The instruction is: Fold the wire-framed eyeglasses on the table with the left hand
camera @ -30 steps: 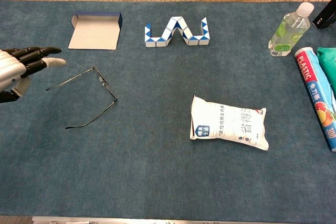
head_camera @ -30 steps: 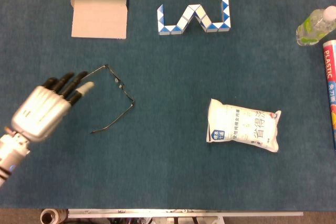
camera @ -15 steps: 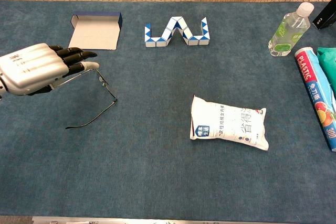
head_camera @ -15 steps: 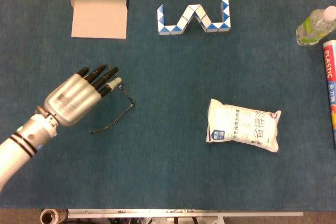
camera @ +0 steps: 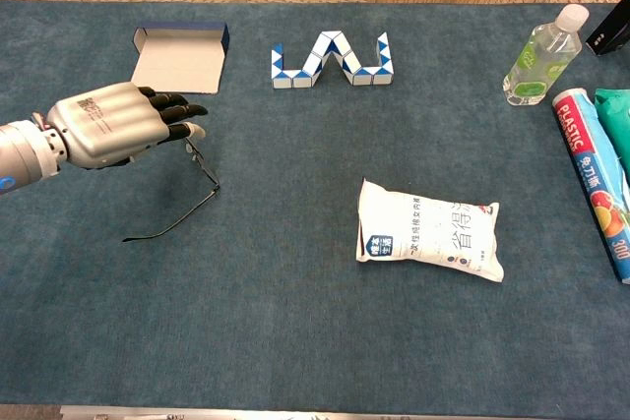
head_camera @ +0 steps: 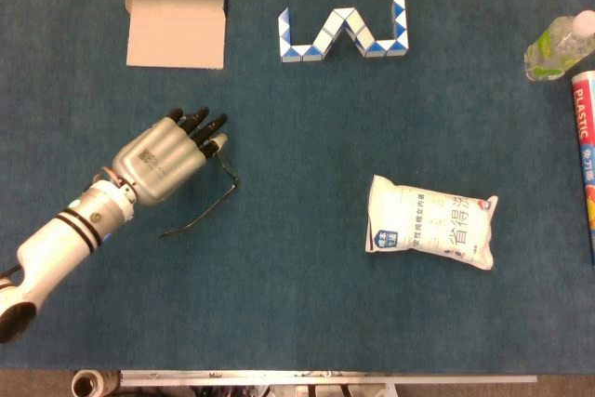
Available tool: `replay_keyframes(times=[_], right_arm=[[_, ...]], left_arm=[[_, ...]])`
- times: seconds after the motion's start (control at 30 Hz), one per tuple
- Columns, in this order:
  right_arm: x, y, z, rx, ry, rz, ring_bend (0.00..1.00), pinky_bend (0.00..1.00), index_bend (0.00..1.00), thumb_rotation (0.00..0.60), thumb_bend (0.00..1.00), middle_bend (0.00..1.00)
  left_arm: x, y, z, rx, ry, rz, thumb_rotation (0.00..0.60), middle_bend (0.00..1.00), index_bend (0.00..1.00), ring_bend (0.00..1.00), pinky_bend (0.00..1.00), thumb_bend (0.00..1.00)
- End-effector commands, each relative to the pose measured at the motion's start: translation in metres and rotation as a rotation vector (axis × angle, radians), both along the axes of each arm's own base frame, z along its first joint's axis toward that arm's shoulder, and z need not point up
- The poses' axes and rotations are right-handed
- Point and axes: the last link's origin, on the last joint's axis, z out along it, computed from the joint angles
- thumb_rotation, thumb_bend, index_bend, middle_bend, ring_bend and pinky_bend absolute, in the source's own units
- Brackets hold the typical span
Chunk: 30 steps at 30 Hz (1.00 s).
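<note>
The left hand's fingers [head_camera: 206, 127] lie stretched out, slightly apart, gripping nothing, tips toward two o'clock. The left hand [head_camera: 165, 158] sits palm-down over one arm of the glasses [head_camera: 206, 206]; whether it touches them I cannot tell. The glasses lie open on the table [head_camera: 297, 304], their free arm running toward eight o'clock. At twelve o'clock from the hand lies an open box [head_camera: 175, 25]; at three o'clock, well apart, a white bag [head_camera: 429, 232].
</note>
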Motion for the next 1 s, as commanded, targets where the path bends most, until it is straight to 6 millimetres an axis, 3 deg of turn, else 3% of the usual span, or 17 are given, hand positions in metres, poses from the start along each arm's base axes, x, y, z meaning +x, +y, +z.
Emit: replay_keyframes(times=[0.03, 0.57, 1.0], right_arm=[[0.0, 0.0, 0.0, 0.001, -0.001, -0.001, 0.28, 0.27, 0.45, 0.6, 0.23, 0.44], [0.0, 0.0, -0.001, 0.012, -0.004, 0.0, 0.28, 0.27, 0.45, 0.6, 0.23, 0.44], [-0.001, -0.001, -0.001, 0.013, -0.004, -0.005, 0.28, 0.27, 0.45, 0.6, 0.23, 0.44]], left_arm=[[0.004, 0.002, -0.004, -0.002, 0.002, -0.004, 0.6, 0.07, 0.14, 0.09, 0.27, 0.9], [0.027, 0.026, -0.03, 0.006, 0.002, -0.002, 0.6, 0.07, 0.14, 0.09, 0.27, 0.9], [0.011, 0.029, -0.025, 0.033, 0.055, 0.043, 0.6, 0.07, 0.15, 0.09, 0.27, 0.9]])
